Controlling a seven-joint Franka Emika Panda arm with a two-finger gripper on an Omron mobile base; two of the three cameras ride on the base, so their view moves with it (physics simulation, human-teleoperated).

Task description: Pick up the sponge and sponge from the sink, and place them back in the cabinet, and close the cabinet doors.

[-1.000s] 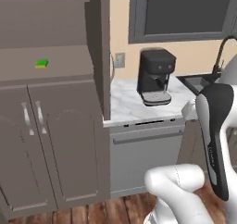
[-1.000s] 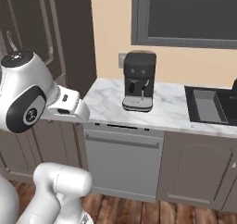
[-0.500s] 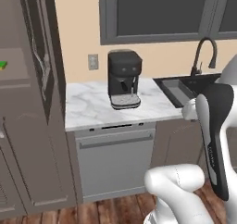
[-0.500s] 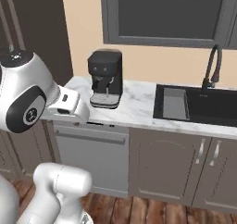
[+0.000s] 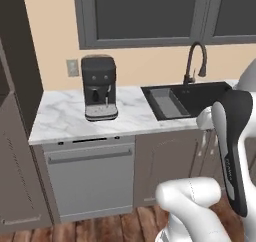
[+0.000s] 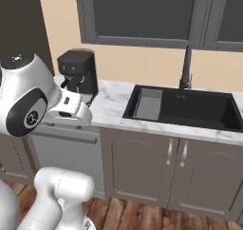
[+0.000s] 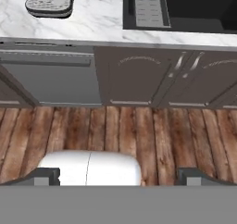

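A rendered home kitchen, seen from a mobile robot's cameras.

A white marble countertop (image 5: pixel 65 117) runs along a beige wall and carries a black coffee machine (image 5: pixel 99 88) beside a black sink (image 6: pixel 190 109), which has a grey ribbed tray (image 6: pixel 148 104) and an arched dark faucet (image 5: pixel 194 61). Under it sit a stainless dishwasher (image 5: pixel 90 180) and grey-brown cupboard doors (image 6: pixel 136 169) with silver bar handles. A dark-framed window sits above, an outlet (image 5: pixel 72 68) is set in the wall, and the floor (image 7: pixel 139 135) is reddish wooden planks.
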